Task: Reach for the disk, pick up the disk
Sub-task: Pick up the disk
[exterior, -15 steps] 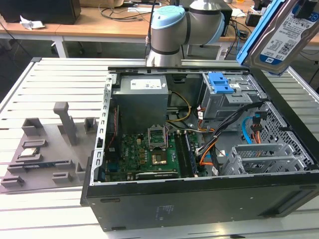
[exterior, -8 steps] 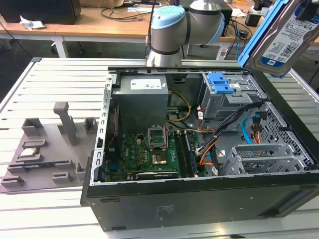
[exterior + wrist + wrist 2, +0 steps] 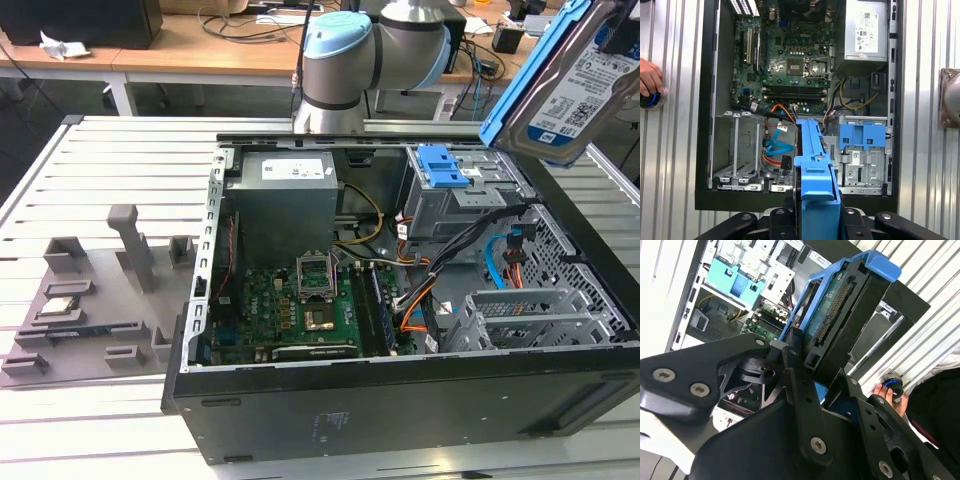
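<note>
Blue plastic framed the disk (image 3: 575, 75) in the exterior view, where it hung tilted above the open computer case (image 3: 400, 400), over the corner of the case nearest the blue-topped drive cage (image 3: 450, 185). Its labelled silver face was turned toward the camera, and nothing of it touched the case. The arm (image 3: 350, 50) rose from the slatted table behind the case.

In the second wrist view the gripper (image 3: 810, 385) was clenched on the disk (image 3: 840, 315), black fingers (image 3: 795, 375) pressing from either side on the bracket's lower end, with the connector edge and circuit board facing out. The case lay open beyond the disk, and a person's hand (image 3: 890, 395) rested on a blue knob on the table beside the case.

In the first wrist view the disk (image 3: 815, 170) stood edge-on above the case (image 3: 705, 100), between the empty bays and the drive cage (image 3: 862, 142).

By my judgement the disk would handle as a stiff, fairly heavy block for its size, with smooth metal faces likely to slip and an exposed board that should not be squeezed. The bracket's long side rails looked the safer hold, since the plastic offers more friction and spares the electronics, though it may flex a little.
</note>
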{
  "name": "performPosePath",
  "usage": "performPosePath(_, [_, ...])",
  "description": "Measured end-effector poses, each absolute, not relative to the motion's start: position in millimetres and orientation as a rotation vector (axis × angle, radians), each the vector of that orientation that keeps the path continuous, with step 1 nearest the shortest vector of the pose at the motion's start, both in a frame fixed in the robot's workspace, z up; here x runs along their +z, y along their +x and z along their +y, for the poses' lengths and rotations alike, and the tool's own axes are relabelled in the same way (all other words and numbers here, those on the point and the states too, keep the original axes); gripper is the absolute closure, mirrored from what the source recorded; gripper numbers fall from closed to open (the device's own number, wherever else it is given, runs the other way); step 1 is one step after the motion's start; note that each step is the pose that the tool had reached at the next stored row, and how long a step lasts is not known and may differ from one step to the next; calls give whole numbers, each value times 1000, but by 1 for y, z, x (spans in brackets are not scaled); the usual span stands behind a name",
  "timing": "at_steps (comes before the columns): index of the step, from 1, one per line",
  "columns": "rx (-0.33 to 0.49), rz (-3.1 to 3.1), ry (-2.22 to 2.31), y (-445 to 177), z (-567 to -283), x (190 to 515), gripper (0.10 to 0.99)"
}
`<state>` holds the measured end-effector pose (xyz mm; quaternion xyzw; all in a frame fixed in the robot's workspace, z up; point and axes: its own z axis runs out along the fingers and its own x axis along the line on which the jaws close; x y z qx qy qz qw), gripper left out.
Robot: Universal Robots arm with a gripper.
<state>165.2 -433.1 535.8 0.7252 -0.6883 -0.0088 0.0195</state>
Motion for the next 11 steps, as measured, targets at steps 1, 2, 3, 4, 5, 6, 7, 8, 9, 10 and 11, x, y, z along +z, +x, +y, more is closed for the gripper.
performPosePath(1, [-28, -2136, 2250, 165, -434, 534, 718])
performPosePath(2, [-28, -2136, 2250, 165, -435, 533, 718])
performPosePath(3, [-27, -2136, 2250, 165, -437, 532, 718])
performPosePath(4, [-27, -2136, 2250, 165, -441, 531, 718])
performPosePath(5, [-27, -2136, 2250, 165, -443, 530, 718])
performPosePath(6, [-27, -2136, 2250, 165, -446, 530, 718])
performPosePath(7, [-26, -2135, 2250, 165, -451, 529, 718])
performPosePath(8, [-26, -2135, 2250, 165, -454, 528, 718])
performPosePath(9, [-26, -2135, 2249, 165, -456, 528, 718])
performPosePath(10, [-25, -2135, 2249, 165, -461, 527, 718])
performPosePath(11, [-24, -2134, 2249, 165, -466, 527, 718])
